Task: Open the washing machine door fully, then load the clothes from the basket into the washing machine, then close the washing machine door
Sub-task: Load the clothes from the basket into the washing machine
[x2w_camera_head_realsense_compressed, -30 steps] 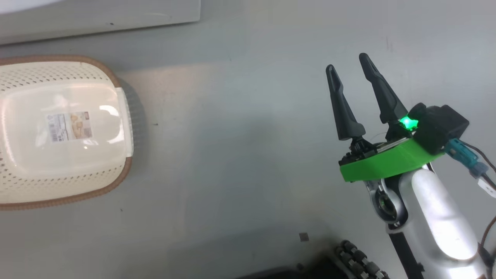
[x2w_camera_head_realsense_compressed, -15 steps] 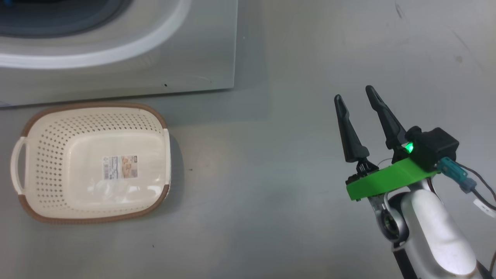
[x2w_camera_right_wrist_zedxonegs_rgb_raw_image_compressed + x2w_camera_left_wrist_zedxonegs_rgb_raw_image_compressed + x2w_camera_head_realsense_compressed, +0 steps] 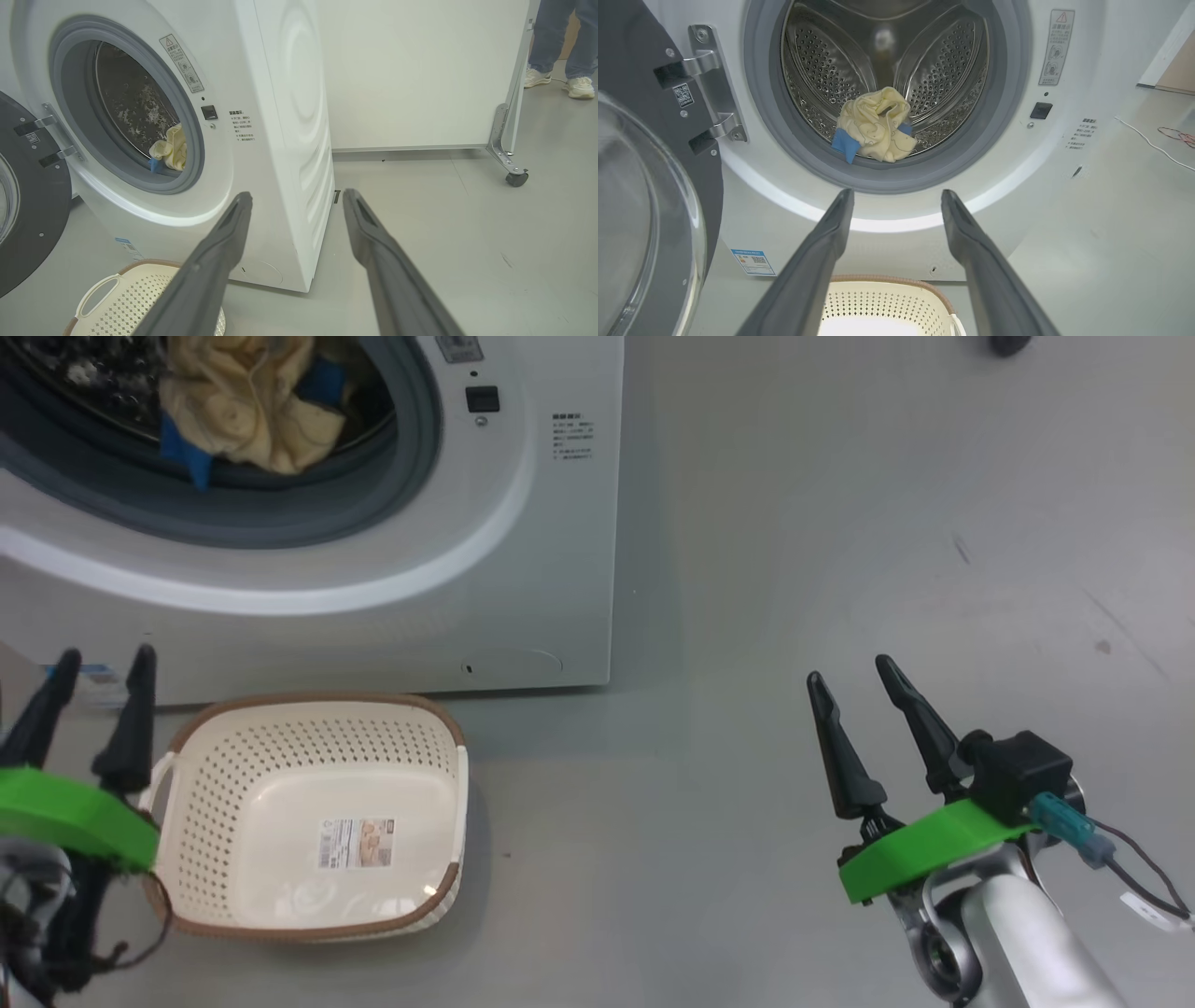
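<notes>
Hovering at 7 and 4 o'clock in the head view, the left gripper (image 3: 103,661) and the right gripper (image 3: 848,672) are both holding their fingers fully apart, carrying nothing. Just beyond, the basket (image 3: 317,698) is sitting bare before the washing machine (image 3: 523,523). Farther, at 11 o'clock, the clothes (image 3: 247,401) are lying in the drum, so the washing machine door (image 3: 626,46), standing open at 9 o'clock in the left wrist view, is probably awaiting closure.

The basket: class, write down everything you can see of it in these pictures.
The basket is a small cream plastic tub, rounded-rectangular, its walls perforated, with a brown woven-look rim and white side handles. It stands upright on the grey floor just in front of the washing machine, empty apart from a paper label on its smooth bottom. Nothing grips it.
</notes>
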